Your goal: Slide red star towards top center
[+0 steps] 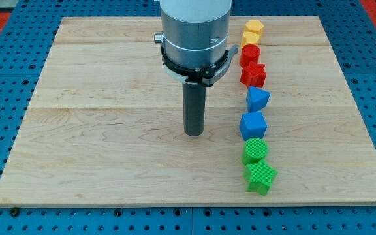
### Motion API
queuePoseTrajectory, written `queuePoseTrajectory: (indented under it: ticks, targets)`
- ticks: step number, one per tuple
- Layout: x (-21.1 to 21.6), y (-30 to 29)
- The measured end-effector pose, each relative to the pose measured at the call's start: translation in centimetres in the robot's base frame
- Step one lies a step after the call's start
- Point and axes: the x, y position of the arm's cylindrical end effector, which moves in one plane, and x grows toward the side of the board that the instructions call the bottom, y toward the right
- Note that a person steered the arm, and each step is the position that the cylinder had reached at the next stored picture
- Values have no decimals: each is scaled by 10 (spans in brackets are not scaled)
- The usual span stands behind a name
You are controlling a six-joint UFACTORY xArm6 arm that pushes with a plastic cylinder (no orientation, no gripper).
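Observation:
The red star (254, 75) lies in a column of blocks right of the board's centre, near the view's top. A red round block (250, 55) touches it from above. My tip (193, 132) rests on the wooden board (109, 130), about in the middle, to the left of and below the red star. It touches no block. The arm's grey housing (194, 29) hides part of the board's top centre.
The column runs top to bottom: a yellow block (254, 27), a second yellow block (249, 38), the two red blocks, a blue block (258, 99), a blue cube (253, 124), a green round block (255, 150), a green star (260, 177).

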Motion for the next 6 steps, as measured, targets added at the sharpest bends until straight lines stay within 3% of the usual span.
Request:
queuePoseTrajectory:
  ticks: [3,4,5,6]
  targets:
    - [14,-16]
    - [83,-22]
    - [122,-9]
    - [122,25]
